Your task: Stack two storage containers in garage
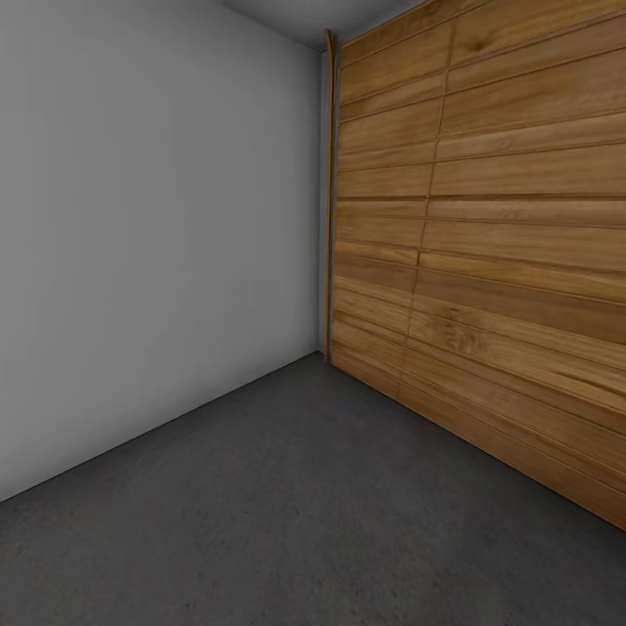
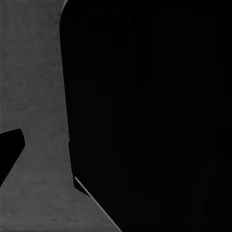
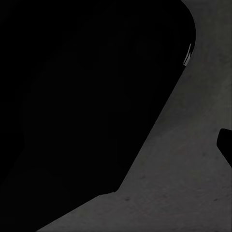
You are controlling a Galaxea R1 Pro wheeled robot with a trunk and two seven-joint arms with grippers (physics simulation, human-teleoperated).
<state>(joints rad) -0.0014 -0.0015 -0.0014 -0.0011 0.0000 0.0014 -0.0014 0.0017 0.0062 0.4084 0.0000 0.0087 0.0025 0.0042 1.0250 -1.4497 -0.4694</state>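
Your right wrist camera looks at the floor (image 3: 193, 183), dark grey and faintly mottled, with a large black shape (image 3: 87, 106) of the robot's own body close in front of it. A small black piece (image 3: 225, 145) juts in beyond.

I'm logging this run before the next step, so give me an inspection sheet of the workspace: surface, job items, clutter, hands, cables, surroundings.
Surface: dark grey, matte, mottled floor, also seen in both wrist views.
Job's things: nothing seen of the storage containers; the room matches the garage.
Clutter: nothing seen on the visible floor.
Hands: cannot tell; a large black shape blocks most of the left wrist view, and a similar black shape the right wrist view, so open or shut is not readable.
Cables: nothing seen.
Surroundings: plain grey-white wall on the left, meeting a wide door of horizontal brown wood planks on the right at a corner.
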